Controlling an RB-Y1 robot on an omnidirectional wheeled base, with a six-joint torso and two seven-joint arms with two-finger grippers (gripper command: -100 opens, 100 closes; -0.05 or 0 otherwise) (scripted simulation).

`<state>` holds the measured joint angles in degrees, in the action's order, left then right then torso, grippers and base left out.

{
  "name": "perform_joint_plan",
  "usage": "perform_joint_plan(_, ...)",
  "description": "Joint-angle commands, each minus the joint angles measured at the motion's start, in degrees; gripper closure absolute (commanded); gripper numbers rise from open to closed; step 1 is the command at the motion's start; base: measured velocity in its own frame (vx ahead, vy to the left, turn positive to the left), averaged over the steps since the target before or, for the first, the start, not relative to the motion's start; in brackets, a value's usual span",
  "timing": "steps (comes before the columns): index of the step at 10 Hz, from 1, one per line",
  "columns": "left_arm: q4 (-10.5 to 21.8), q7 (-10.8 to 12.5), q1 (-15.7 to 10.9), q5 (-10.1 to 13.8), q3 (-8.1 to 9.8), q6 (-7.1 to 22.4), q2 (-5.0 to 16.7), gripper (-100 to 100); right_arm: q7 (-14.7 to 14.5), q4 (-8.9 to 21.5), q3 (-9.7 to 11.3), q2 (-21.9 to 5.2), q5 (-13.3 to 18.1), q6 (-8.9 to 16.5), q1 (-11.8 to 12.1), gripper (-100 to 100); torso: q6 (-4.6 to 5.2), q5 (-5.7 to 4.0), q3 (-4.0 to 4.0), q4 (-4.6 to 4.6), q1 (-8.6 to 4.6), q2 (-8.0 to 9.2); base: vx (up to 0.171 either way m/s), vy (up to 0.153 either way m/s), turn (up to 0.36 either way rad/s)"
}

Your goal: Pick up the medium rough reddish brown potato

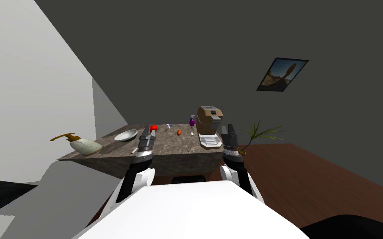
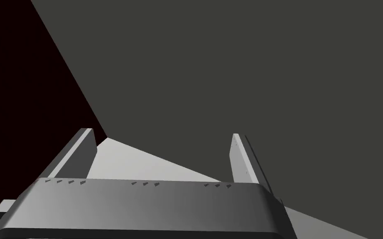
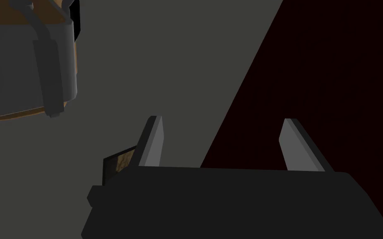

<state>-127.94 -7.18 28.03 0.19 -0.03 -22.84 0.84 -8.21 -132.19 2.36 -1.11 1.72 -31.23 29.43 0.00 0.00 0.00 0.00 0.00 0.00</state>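
- both jaws are spread wide with nothing between them; the left jaws sit over the counter's near edge beside a pale bowl (image 1: 126,135), and the right jaws sit near the right-hand end, just by the white tray (image 1: 210,141) of a brown coffee machine (image 1: 209,120).
- the potato (image 1: 179,132), small and reddish brown, lies alone on the counter (image 1: 174,151), about midway along it and toward the far edge, between a red round thing (image 1: 153,128) and a purple glass (image 1: 192,122), apart from both.
- step in hand, as i judge it: the reach. nothing is grasped yet.
- the left jaws look nearer, so i would use that arm.
- both wrist views face the dark wall, so the hand probably needs tipping down until the potato sits between the jaws.
- come in from above, straddle its narrow width, then close gently, since a rounded thing may roll.
- keep clear of the red thing and the glass, which looks easy to tip.
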Motion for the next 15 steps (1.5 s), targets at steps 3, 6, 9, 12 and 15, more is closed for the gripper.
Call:
perform_joint_plan(3, 0.82, 1.18, 0.36, 2.20, -0.26, -1.49, 5.70, -100, 0.00, 0.00, 0.00, 0.00, 0.00, 0.00, -0.02, 0, 0.02, 0.00, 0.24, 0.09, -0.01, 0.44, -0.125, -0.001, -0.143)
perform_joint_plan(6, 2.58, 2.74, 0.52, 5.45, -0.64, -3.07, 10.95, -100, 0.00, 0.00, 0.00, 0.00, 0.00, 0.01, -0.02, 0, 0.01, 0.03, 0.37, 0.14, 0.14, 0.65, -0.172, 0.030, -0.192)
perform_joint_plan(9, 4.38, 4.06, 0.44, 8.39, -0.96, -4.20, 15.53, -100, 0.00, 0.01, 0.00, 0.00, 0.00, 0.01, -0.01, 0, -0.01, 0.04, 0.34, 0.14, 0.19, 0.57, -0.140, 0.027, -0.158)
perform_joint_plan(12, 6.63, 5.58, 0.25, 11.91, -1.49, -5.24, 20.24, -100, 0.00, 0.01, -0.01, -0.01, 0.00, 0.00, -0.01, 0, -0.02, 0.05, 0.26, 0.11, 0.23, 0.43, -0.118, 0.032, -0.244)
perform_joint_plan(15, 7.90, 6.40, 0.13, 13.88, -1.86, -5.69, 23.61, -100, 0.00, 0.00, 0.00, -0.01, 0.00, 0.00, -0.01, 0, 0.02, 0.04, 0.18, 0.08, 0.19, 0.31, -0.081, 0.014, -0.160)
